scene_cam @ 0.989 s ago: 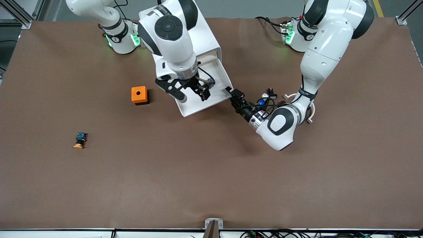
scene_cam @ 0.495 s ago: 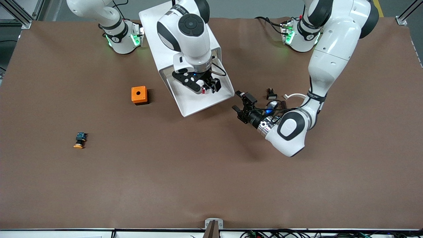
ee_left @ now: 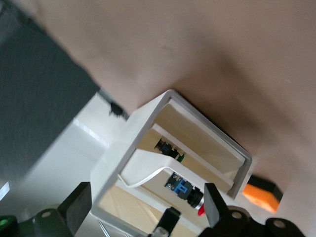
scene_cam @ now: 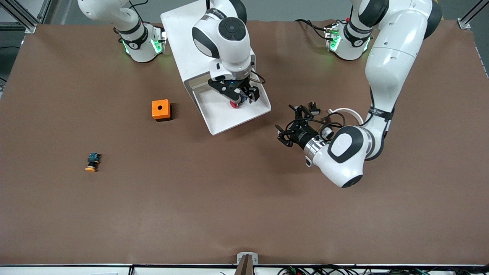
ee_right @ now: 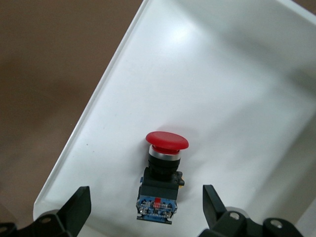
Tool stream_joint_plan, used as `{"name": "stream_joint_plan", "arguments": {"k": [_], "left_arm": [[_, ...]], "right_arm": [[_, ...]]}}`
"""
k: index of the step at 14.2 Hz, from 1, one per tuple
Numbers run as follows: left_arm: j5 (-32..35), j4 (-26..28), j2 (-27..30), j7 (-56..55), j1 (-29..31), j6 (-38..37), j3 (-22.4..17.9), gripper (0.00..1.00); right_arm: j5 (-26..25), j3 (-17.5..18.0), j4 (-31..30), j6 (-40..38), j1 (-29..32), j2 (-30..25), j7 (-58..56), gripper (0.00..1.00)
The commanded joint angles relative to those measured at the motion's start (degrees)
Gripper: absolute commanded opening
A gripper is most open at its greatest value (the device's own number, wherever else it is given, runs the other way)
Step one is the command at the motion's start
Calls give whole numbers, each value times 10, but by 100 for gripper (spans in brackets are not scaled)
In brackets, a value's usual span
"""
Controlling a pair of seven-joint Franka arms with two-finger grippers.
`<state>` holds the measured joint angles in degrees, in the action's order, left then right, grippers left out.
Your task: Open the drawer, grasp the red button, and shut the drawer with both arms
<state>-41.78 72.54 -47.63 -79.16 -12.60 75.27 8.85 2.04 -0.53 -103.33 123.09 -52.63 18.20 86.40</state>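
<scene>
Two grippers logged, nearest first. Left gripper [scene_cam: 287, 134]: spread, empty, high over bare table beside the drawer [scene_cam: 217, 122] front. Right gripper [scene_cam: 242, 100]: spread wide, poised directly above the button [ee_right: 162, 175]. Button: lying inside pulled-out drawer, midway between fingers, long axis crosswise to their gap.
</scene>
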Motion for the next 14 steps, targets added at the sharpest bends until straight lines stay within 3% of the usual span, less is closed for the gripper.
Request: {"name": "stream_joint_plan", "arguments": {"k": [1,6,11,14], "left_arm": [[54,-36,10,118,-3,-3,-4,100],[156,-50,42,243,-8,78,-4,100],[259,-44,67,270,-32,209,5,100],[283,-43,74,271,-37,237,6,100]], "right_arm": [[-12,-6,-9,8,-8,-4,11,100],[-28,-6,-9,24,-12,17,37,100],[-28,-5,-9,24,-13,18,52,100],[-27,-4,-10,21,-14,20,58,100]]}}
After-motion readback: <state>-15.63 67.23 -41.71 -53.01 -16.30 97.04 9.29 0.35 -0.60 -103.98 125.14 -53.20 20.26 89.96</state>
